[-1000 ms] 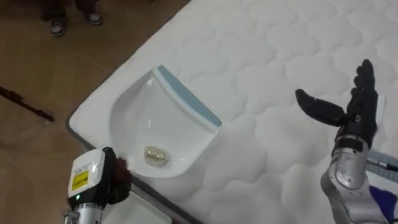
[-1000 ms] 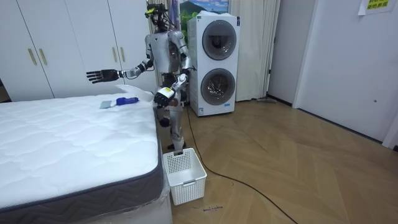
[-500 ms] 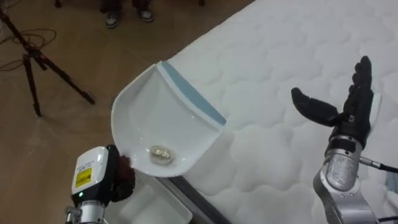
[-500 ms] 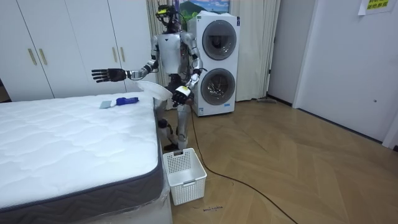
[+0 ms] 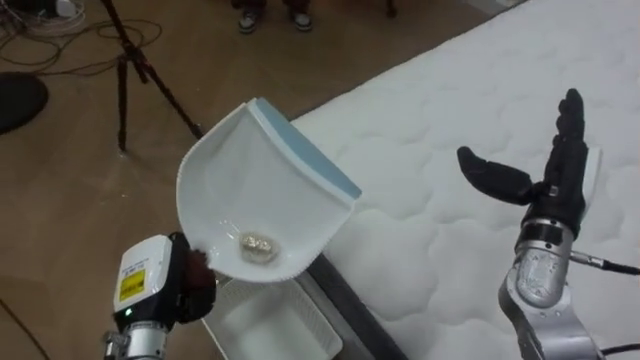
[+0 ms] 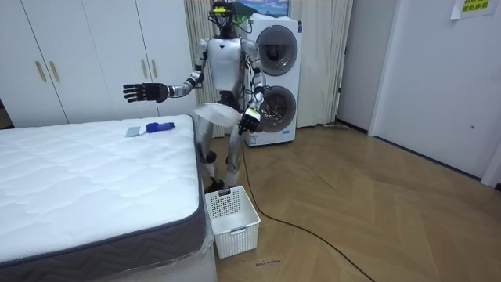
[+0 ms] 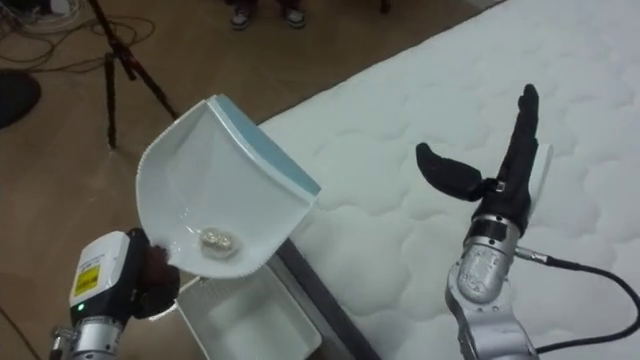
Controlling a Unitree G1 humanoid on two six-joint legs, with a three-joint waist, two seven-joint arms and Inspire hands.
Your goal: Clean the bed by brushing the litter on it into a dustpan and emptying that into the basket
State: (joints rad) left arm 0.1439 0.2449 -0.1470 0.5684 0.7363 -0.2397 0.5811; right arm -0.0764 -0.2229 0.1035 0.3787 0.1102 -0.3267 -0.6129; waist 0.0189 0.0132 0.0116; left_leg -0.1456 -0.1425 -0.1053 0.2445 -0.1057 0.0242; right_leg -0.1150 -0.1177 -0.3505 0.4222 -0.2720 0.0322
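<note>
My left hand [image 5: 160, 290] is shut on the handle of a white dustpan [image 5: 255, 190] with a blue lip, held in the air past the mattress corner. A small crumpled scrap [image 5: 257, 246] lies in the pan's bottom. Under the pan stands a white basket [image 5: 265, 325] on the floor. My right hand [image 5: 550, 180] hovers open and empty over the white quilted mattress [image 5: 450, 80]. In the room view I stand at the bed's corner by the washing machines, dustpan [image 6: 215, 114] in front of my waist, right hand [image 6: 145, 92] stretched over the bed.
A blue brush [image 6: 156, 127] lies on the mattress [image 6: 78, 180] near its corner. A tripod [image 5: 140, 60] and cables stand on the wooden floor to my left. A person's feet [image 5: 270, 15] show at the far edge. The basket [image 6: 232, 219] sits beside the bed frame.
I have turned to my left, away from the bed. The dustpan has swung off the mattress corner and now hangs over the floor and basket. The right hand stays raised and open.
</note>
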